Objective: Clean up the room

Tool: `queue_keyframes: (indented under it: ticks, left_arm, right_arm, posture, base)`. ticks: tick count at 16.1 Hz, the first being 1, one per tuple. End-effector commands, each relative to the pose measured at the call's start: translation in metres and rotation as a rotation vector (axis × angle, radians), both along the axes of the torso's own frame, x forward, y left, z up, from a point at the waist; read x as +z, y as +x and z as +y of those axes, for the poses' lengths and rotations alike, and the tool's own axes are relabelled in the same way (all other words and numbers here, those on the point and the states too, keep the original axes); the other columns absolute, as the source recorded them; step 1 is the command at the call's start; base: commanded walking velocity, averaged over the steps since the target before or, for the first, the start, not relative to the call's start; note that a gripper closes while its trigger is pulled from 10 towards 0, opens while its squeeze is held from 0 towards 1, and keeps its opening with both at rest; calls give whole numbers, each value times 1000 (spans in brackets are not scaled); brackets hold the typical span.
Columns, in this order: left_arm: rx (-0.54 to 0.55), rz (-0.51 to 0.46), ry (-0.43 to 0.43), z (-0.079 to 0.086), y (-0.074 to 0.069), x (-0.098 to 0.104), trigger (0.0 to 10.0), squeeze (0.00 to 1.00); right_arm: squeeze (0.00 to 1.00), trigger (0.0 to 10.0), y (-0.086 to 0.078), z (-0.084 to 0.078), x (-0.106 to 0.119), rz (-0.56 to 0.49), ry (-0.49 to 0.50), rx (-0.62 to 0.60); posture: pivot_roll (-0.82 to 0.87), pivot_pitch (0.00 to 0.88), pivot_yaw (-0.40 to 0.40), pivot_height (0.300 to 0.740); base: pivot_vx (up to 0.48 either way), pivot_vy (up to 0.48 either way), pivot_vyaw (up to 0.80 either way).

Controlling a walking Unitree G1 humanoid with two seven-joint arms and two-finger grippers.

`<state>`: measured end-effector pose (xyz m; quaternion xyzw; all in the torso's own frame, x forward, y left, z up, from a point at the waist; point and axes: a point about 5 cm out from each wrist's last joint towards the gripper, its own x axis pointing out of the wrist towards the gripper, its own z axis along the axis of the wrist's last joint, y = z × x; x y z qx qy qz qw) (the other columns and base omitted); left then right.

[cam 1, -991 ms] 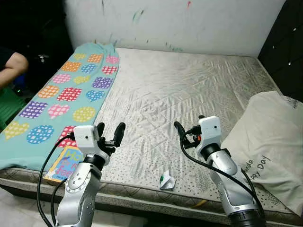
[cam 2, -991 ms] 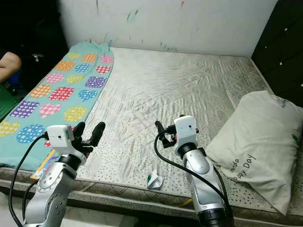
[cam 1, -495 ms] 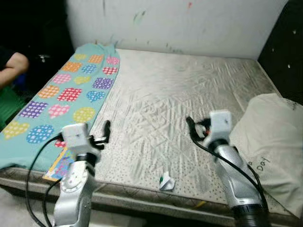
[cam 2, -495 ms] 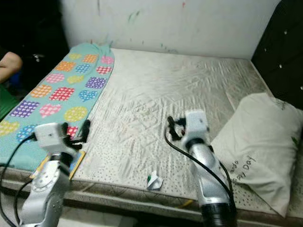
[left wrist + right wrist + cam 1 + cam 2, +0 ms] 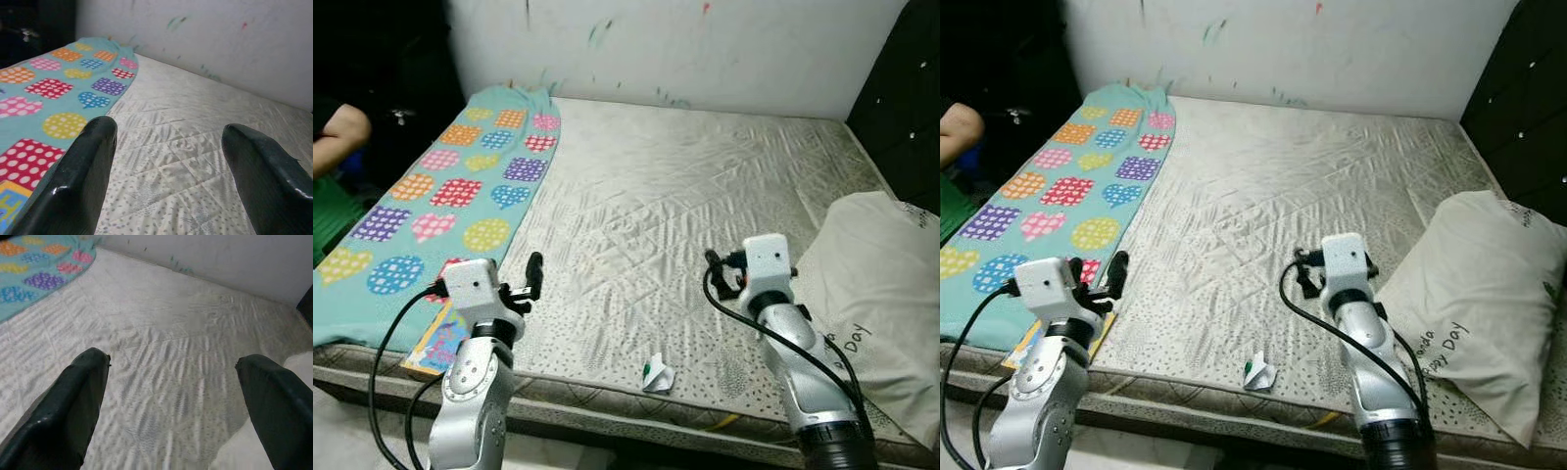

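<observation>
A bare quilted mattress lies before me. A small crumpled white paper scrap with a green mark sits near its front edge, between my two arms. A teal blanket with colourful dotted patches runs down the left side. A colourful book lies at the front left corner beside the blanket's edge. A white pillow rests on the right. My left gripper hovers open over the front left of the mattress. My right gripper hovers open beside the pillow. Both hold nothing.
A person's arm shows at the far left beside the bed. A white wall with paint marks stands behind the mattress. Dark furniture rises at the right, behind the pillow.
Both arms have swung outward: the left gripper has moved left towards the blanket, the right gripper right towards the pillow. The paper scrap has not moved.
</observation>
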<state>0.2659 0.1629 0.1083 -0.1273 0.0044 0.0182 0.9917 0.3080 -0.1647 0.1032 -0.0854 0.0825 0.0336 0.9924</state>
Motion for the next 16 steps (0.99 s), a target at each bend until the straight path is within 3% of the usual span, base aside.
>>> queue_keyframes:
  ticks: [1,3,4,8,12,14,16]
  left_arm:
    - [-3,-2,-5,-2,1,3,10000,0]
    - [-19,-26,-15,-5,2,6,10000,0]
    - [-28,-27,-12,-8,3,7,10000,0]
    - [-34,-20,-12,-9,5,7,10000,0]
    - [-42,-23,-24,-11,4,7,10000,0]
    - [-47,-22,-29,-13,4,6,10000,0]
    - [-50,-14,-34,-13,4,4,10000,0]
  right_arm:
    - [0,10000,-3,-7,-4,23,21,-33]
    - [0,10000,-2,-10,0,-10,43,-40]
    - [0,10000,-1,-11,-2,-2,8,-46]
    - [0,10000,1,-8,0,-15,22,-20]
    - [0,10000,0,-6,1,-26,82,-30]
    - [0,10000,0,-6,3,-43,67,-19]
    - [0,10000,0,-5,-1,-10,112,-30]
  posture:
    - [21,56,-26,740]
    - [19,54,-25,740]
    - [16,50,-21,740]
    - [19,45,-25,740]
    - [17,55,-27,740]
    - [17,55,-27,740]
    - [12,58,-26,740]
  base:
    - [0,0,0]
    - [0,0,0]
    - [0,0,-444]
    - [0,0,-800]
    - [0,0,0]
    - [0,0,0]
    - [0,0,-800]
